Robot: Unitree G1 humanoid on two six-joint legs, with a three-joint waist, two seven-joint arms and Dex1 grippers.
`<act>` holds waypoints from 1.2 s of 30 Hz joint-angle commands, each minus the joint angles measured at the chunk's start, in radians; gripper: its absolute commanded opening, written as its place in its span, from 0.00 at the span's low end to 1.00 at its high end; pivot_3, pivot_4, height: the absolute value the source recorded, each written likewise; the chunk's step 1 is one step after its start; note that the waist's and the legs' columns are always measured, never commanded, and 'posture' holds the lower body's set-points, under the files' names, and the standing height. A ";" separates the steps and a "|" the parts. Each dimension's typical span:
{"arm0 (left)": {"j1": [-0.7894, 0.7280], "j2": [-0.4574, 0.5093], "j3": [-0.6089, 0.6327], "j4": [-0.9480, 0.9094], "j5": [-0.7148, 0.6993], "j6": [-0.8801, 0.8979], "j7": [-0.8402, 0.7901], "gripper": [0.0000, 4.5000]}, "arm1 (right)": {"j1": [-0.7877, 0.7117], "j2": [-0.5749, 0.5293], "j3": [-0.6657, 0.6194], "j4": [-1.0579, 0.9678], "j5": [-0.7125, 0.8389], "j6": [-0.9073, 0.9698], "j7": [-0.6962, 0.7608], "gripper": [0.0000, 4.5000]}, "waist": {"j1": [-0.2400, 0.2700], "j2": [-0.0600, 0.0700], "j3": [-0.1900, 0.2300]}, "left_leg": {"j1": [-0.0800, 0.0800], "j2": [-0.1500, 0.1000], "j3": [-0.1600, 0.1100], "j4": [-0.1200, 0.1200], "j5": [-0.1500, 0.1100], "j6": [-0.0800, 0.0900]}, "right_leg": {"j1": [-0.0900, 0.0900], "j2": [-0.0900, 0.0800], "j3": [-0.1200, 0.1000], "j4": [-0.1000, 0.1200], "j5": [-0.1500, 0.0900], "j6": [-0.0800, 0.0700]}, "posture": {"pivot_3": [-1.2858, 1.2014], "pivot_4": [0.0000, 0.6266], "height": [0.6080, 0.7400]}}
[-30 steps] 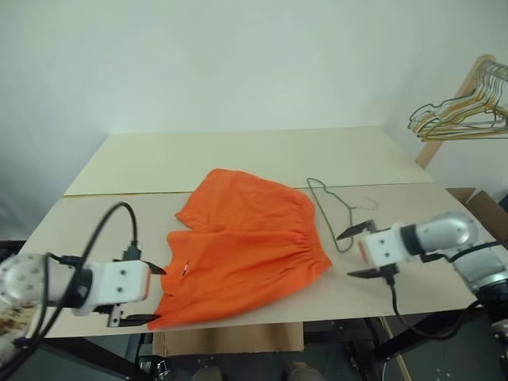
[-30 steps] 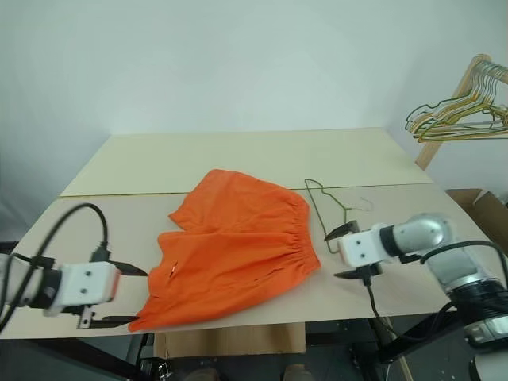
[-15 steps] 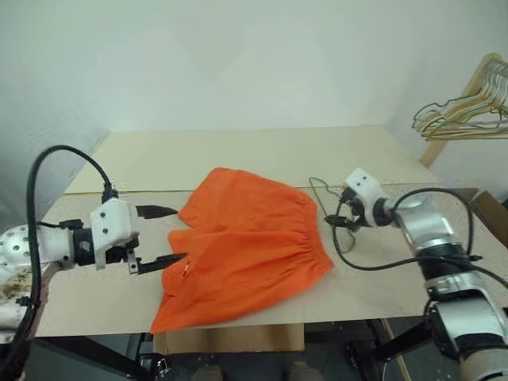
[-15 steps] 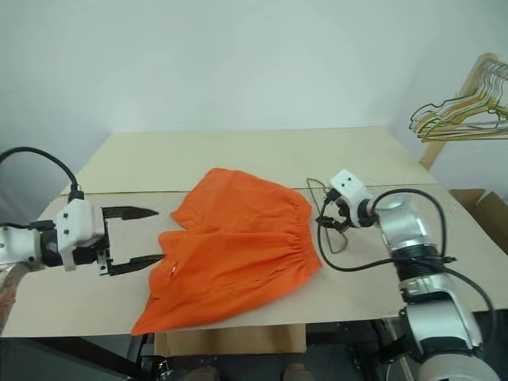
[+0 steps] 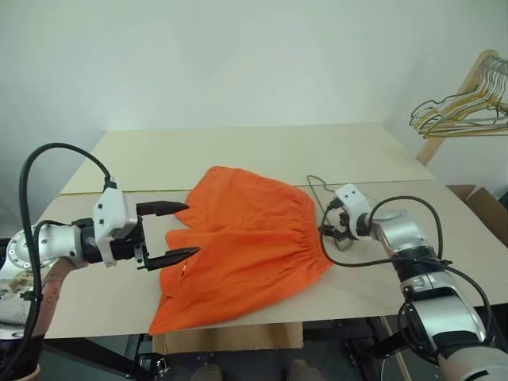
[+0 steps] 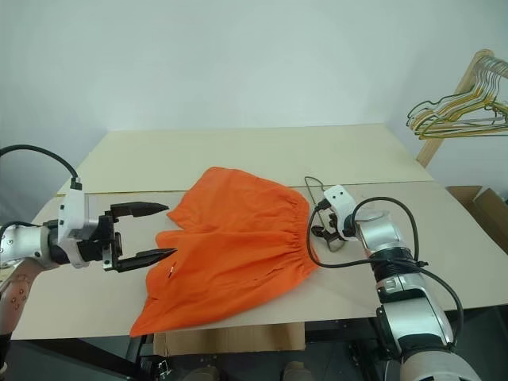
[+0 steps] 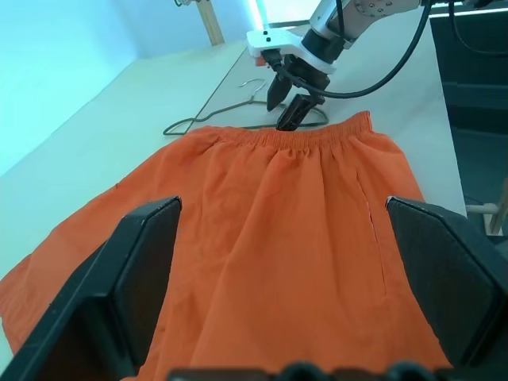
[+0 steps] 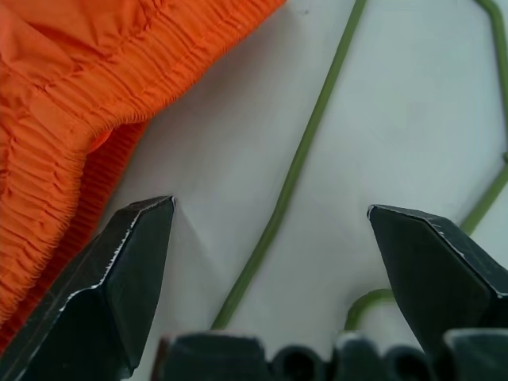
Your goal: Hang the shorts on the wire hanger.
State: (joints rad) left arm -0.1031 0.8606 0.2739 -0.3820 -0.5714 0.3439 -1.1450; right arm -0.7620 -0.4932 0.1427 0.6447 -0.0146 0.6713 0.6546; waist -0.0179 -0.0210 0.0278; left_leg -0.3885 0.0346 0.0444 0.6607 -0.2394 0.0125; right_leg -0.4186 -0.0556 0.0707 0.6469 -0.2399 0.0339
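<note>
The orange shorts (image 5: 242,242) lie flat in the middle of the table, waistband toward the right. The thin green wire hanger (image 8: 295,167) lies on the table just right of the waistband. My right gripper (image 5: 328,228) points down over it, open, one finger (image 8: 131,274) beside the waistband and the wire running between the two fingers. In the left wrist view the right gripper (image 7: 287,107) stands at the waistband's edge. My left gripper (image 5: 190,230) hovers open at the shorts' left edge, pointing right across the fabric with nothing in it.
The cream table (image 5: 238,155) has a seam across its middle. At the far right a wooden rack carries a bunch of yellowish wire hangers (image 5: 460,115). A cardboard box (image 5: 486,210) stands beside the table's right end.
My left gripper rose and swung right to the shorts' left edge. My right gripper moved forward and down, rolling over to point down onto the hanger beside the waistband.
</note>
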 commanded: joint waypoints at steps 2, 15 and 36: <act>0.002 0.016 0.006 -0.029 0.019 -0.024 0.013 1.00 | -0.049 0.010 -0.011 0.062 -0.004 -0.005 -0.002 0.92 | 0.000 0.000 0.000 | 0.000 0.000 0.000 0.000 0.000 0.000 | 0.000 0.000 0.000 0.000 0.000 0.000 | 0.55 0.00 1.00; 0.004 0.024 0.001 -0.024 0.047 -0.044 0.014 1.00 | -0.042 0.016 0.064 0.184 -0.094 -0.005 -0.048 0.01 | 0.005 -0.003 -0.002 | 0.015 0.000 -0.001 -0.001 0.000 0.000 | 0.017 0.000 -0.002 -0.004 -0.001 0.001 | 0.55 0.00 1.00; -0.125 -0.288 0.018 0.030 -0.375 0.204 0.297 1.00 | 0.117 0.125 -0.145 -0.342 -0.009 -0.555 -0.361 0.01 | 0.000 -0.003 -0.003 | 0.009 0.000 -0.005 -0.001 0.000 0.000 | 0.013 0.000 -0.002 -0.005 0.000 0.002 | 0.55 0.00 1.00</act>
State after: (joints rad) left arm -0.2025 0.5848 0.2680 -0.3648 -0.8642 0.5037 -0.9076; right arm -0.6469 -0.3839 -0.0148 0.4096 -0.0195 0.2349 0.3051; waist -0.0176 -0.0242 0.0250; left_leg -0.3799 0.0347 0.0380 0.6596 -0.2399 0.0129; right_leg -0.4055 -0.0559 0.0685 0.6424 -0.2403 0.0358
